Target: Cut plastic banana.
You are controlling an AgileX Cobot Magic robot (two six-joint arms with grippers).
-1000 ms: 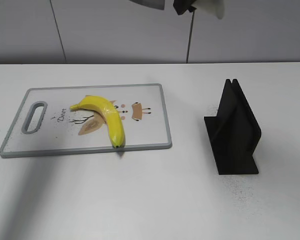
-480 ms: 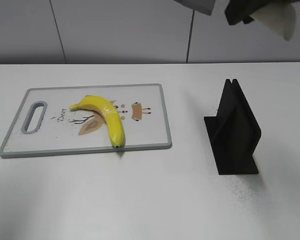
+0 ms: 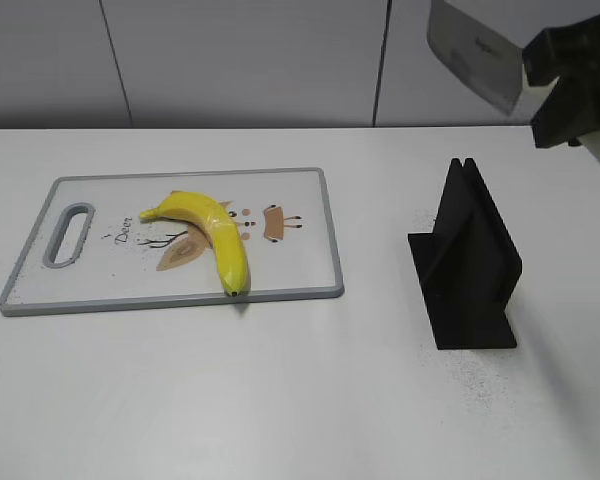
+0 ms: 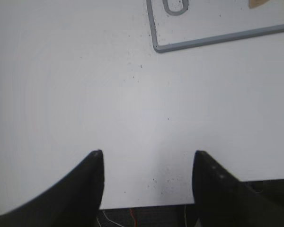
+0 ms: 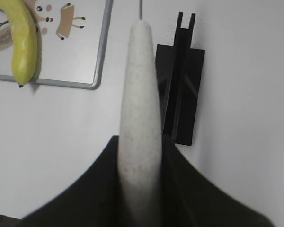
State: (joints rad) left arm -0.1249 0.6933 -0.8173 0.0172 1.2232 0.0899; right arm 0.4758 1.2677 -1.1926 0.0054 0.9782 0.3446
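A yellow plastic banana (image 3: pixel 212 232) lies whole on the grey-rimmed cutting board (image 3: pixel 310 180); it also shows at the top left of the right wrist view (image 5: pixel 22 45). My right gripper (image 3: pixel 570 85) is high at the upper right, shut on a knife with a grey blade (image 3: pixel 475 52) and a pale speckled handle (image 5: pixel 141 99). It hangs above the black knife stand (image 3: pixel 468 262). My left gripper (image 4: pixel 147 158) is open and empty over bare table near the board's handle corner (image 4: pixel 180 42); it is out of the exterior view.
The black knife stand (image 5: pixel 180 90) stands right of the board. The white table (image 3: pixel 300 400) runs to a grey panelled wall behind. The table's near edge and some wires show low in the left wrist view (image 4: pixel 146 215).
My right gripper with the knife has moved right and downward, from above the board's far edge to above the knife stand. The banana and board have not moved.
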